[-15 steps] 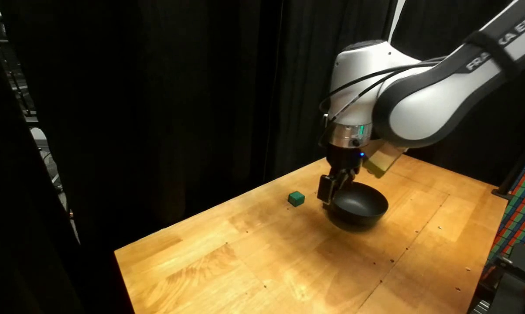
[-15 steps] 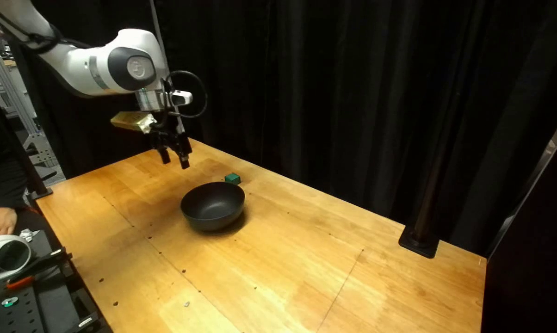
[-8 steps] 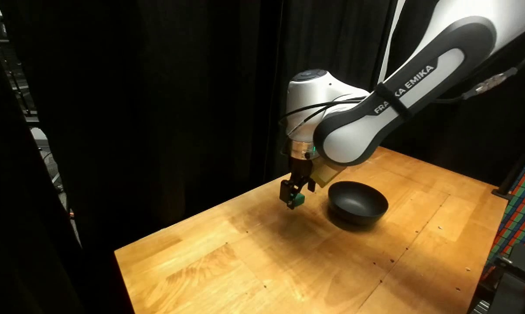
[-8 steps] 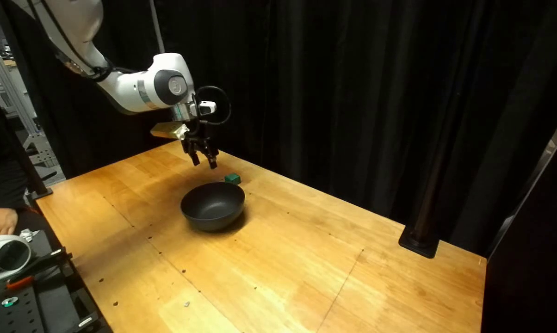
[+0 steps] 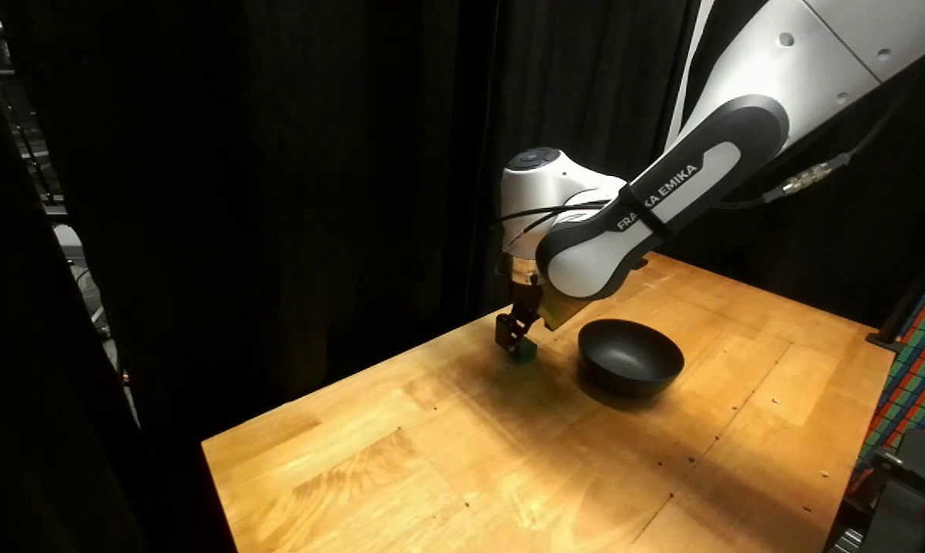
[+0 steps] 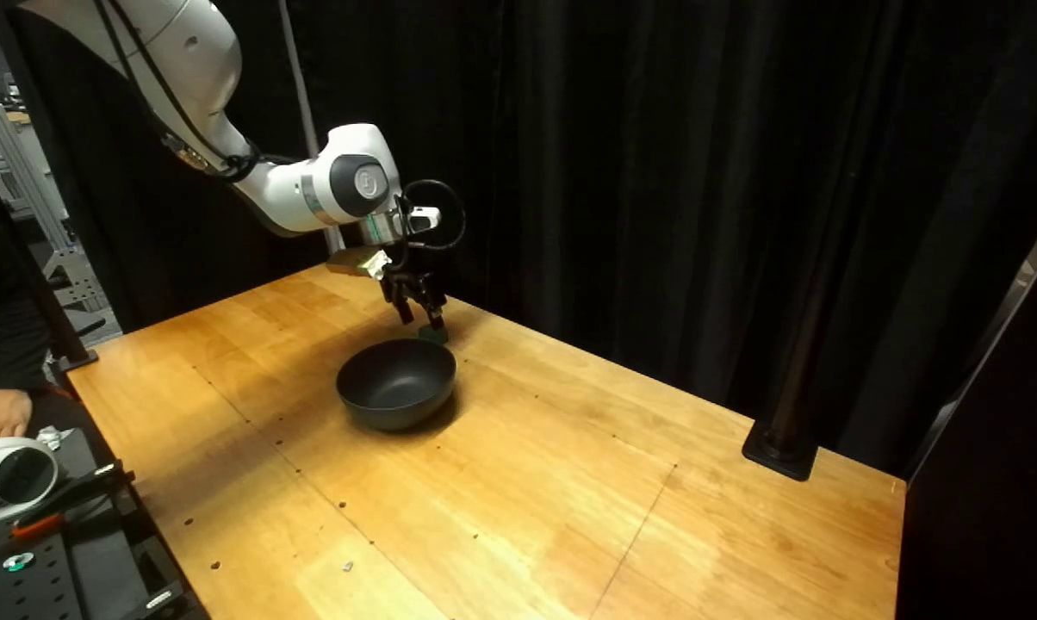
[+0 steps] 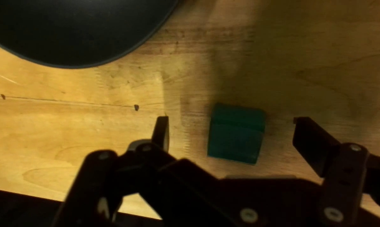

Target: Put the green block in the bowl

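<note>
Green block (image 7: 235, 135): on the tabletop (image 6: 570, 465) near the edge along the black curtain (image 6: 622, 189), nearer that edge's far corner than its near one; partly hidden by the end effector (image 6: 422, 315) in both exterior views.
End effector: fingers (image 7: 161, 132) spread wide, nothing held; block is framed between them in the wrist view, a gap on each side.
Fingertip height: cannot be told against block top.
Block weight: judged light; little lift load expected.
Block stiffness: judged rigid, not fragile; wood or plastic can't be told; moderate squeeze should be tolerated.
Block faces: flat, dull; slip risk judged low if fingers are seated flush.
Grip spot: opposite pair of faces turned to the fingers, best taken at mid-height, centred.
Block yaw: slightly turned against the fingers; pinch on block corners possible, self-squaring expected on closing.
Bowl (image 5: 630, 357): near the block, apart, set farther in from the curtain edge; rim to be cleared after lift.
Task step: approach judged nearly done; grasp not yet made, bowl drop to follow.
</note>
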`<state>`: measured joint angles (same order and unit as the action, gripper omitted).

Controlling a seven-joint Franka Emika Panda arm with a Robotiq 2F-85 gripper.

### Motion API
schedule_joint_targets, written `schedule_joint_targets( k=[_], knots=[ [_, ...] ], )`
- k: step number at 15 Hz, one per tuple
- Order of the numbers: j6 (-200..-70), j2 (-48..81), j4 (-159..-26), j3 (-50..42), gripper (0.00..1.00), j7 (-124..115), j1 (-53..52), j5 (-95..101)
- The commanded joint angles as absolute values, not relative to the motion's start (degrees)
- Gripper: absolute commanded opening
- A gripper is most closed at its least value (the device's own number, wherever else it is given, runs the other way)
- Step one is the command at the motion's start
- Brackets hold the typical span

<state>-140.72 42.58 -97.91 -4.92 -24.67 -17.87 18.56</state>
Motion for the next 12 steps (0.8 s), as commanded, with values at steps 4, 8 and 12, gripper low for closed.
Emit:
schedule_joint_targets(
  k=[4, 8, 12],
  knots=[
    [-141.3, 46.6, -93.1, -5.0, 1.00, -24.3, -17.8, 16.4],
    [-141.8, 47.1, -92.9, -5.4, 0.58, -24.7, -18.4, 16.2],
    [-141.6, 46.5, -94.1, -5.4, 0.27, -24.5, -18.2, 16.0]
  ],
)
